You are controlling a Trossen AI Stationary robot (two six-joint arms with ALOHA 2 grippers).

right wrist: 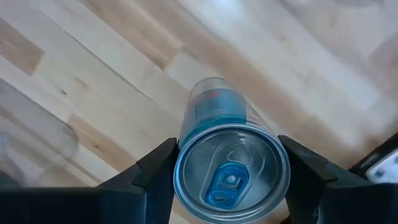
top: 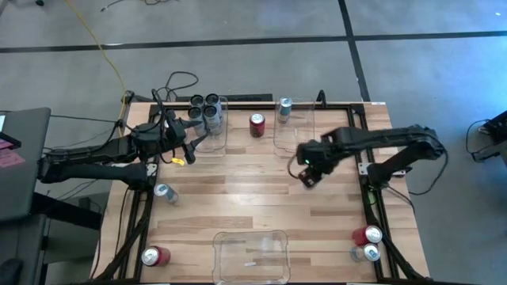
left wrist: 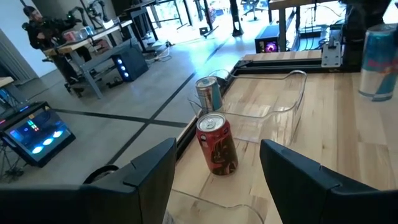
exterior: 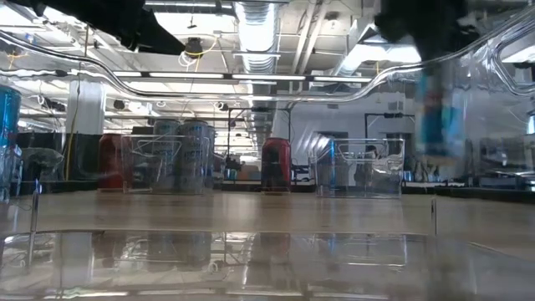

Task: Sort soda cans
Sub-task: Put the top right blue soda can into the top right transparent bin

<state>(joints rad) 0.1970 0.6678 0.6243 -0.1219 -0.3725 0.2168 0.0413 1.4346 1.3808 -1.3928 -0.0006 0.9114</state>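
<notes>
While upright, blue can [right wrist: 231, 168] sits between right end effector [right wrist: 231, 180] fingers.

This is a robotics lab or industrial workshop. The wooden table [top: 261, 198] stands on a grey concrete floor [top: 238, 24] crossed by dark lines and a loose yellow cable [top: 107, 55]. Overhead run exposed ducts [exterior: 259, 25] and strip lights [exterior: 209, 77]; beyond the table stand workbenches [left wrist: 93, 37] loaded with equipment and a glowing monitor [left wrist: 34, 134].
</notes>
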